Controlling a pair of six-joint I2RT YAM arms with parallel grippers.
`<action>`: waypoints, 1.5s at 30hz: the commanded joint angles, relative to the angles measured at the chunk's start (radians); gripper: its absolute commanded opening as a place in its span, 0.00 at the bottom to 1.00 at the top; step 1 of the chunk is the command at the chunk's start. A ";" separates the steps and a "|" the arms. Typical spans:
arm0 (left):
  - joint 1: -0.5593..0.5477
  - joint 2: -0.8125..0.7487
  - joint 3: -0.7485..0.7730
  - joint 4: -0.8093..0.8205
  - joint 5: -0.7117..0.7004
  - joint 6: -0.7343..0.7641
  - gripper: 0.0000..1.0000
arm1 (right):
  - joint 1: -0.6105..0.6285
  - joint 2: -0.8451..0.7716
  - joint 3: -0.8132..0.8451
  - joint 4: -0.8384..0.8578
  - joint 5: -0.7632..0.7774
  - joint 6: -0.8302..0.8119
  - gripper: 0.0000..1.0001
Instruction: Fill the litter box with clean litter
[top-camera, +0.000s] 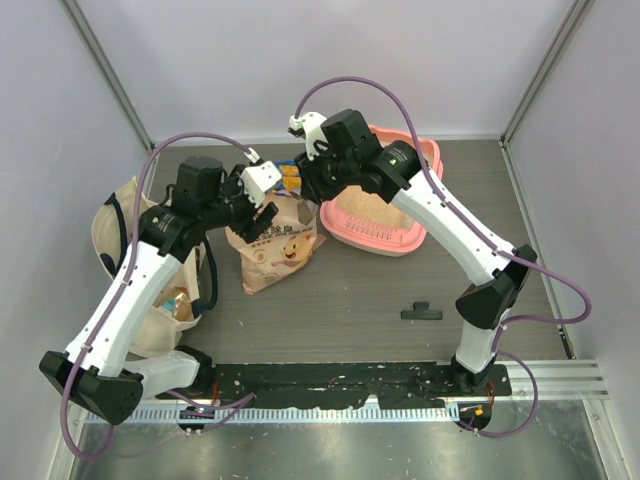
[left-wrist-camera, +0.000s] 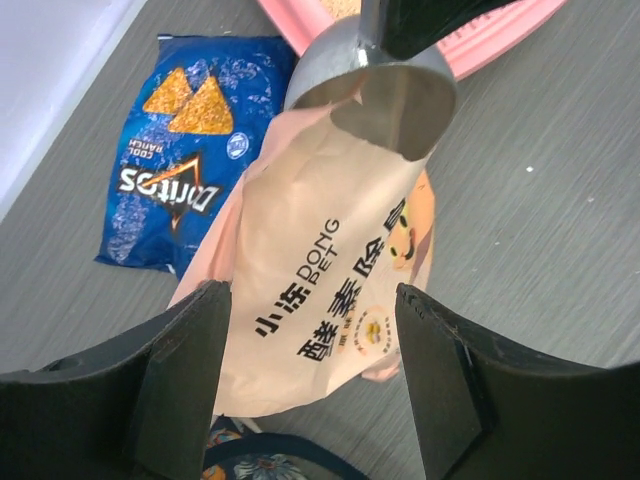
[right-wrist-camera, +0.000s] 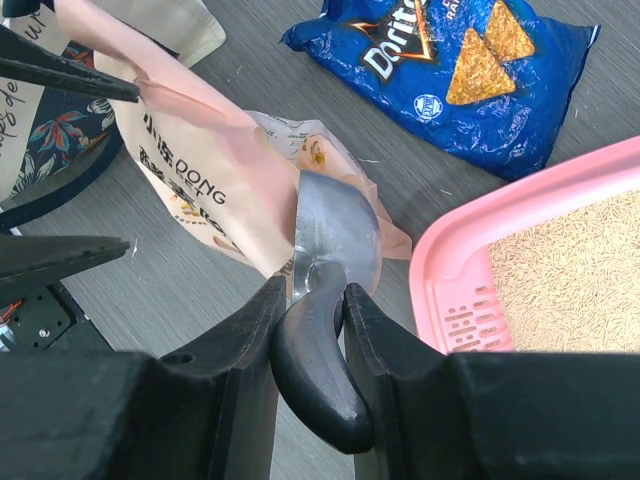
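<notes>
scoop bowl partly hidden inside litter bag mouth, litter box cut by frame edge

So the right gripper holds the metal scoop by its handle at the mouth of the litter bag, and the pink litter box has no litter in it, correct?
Not empty: the right wrist view shows the litter box already holding beige litter. The rest stands: the right gripper clamps the scoop by its handle at the litter bag mouth.
</notes>
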 joint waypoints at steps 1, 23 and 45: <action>-0.002 0.010 -0.013 0.056 -0.094 0.091 0.70 | 0.003 -0.014 -0.010 -0.062 0.036 -0.029 0.01; 0.131 0.127 0.066 0.127 0.052 0.298 0.84 | 0.001 -0.038 -0.027 -0.055 0.052 -0.058 0.01; 0.212 0.378 0.372 -0.518 0.439 0.386 0.16 | -0.022 -0.020 -0.015 -0.022 0.135 -0.038 0.01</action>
